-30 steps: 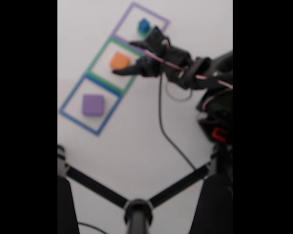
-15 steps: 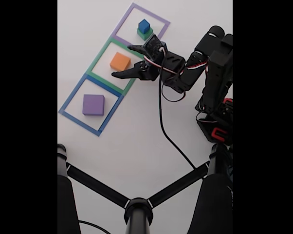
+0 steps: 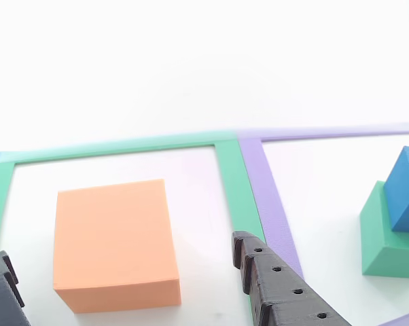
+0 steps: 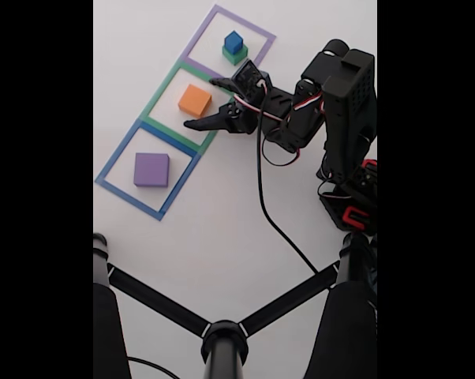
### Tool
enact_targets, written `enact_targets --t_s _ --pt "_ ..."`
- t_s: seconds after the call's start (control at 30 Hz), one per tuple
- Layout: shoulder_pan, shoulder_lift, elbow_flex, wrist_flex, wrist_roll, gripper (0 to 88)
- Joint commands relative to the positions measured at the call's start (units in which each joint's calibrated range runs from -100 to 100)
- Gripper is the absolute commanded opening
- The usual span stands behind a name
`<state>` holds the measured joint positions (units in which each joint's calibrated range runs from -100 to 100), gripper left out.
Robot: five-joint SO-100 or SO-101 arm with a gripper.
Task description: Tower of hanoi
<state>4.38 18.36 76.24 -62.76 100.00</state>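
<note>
Orange block (image 3: pixel 115 243): matte foam by look, likely light, grippy; take flat opposite sides. Gripper (image 4: pixel 208 100) fingers wide, empty.

I see a white bench (image 4: pixel 222 229) carrying three taped square outlines in a diagonal row across the upper left of the fixed view. The purple outline (image 4: pixel 228 41) sits topmost, the green outline (image 4: pixel 182 106) in the middle, the blue outline (image 4: pixel 147 170) lowest. The green block (image 4: pixel 236 55) rests directly on the bench inside the purple outline. The orange block (image 4: pixel 194 99) lies in the green outline, and the purple block (image 4: pixel 151 169) lies flat in the blue outline. A black cable (image 4: pixel 269 213) trails over the bench toward the lower right.
</note>
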Motion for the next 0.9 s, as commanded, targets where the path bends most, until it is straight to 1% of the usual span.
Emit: enact_targets --t_s 0.0,0.17,0.3,0.63,0.87 --pt "-1.9 -0.1 -1.2 -1.3 0.0 35.9" --pt "-2.9 0.5 -1.9 -1.4 0.0 34.9" --pt "-3.1 0.5 -2.0 -1.6 0.0 32.1" --pt "-3.3 0.9 -2.4 -1.1 0.0 16.7" --pt "-3.5 0.5 -2.4 0.1 0.0 9.7"
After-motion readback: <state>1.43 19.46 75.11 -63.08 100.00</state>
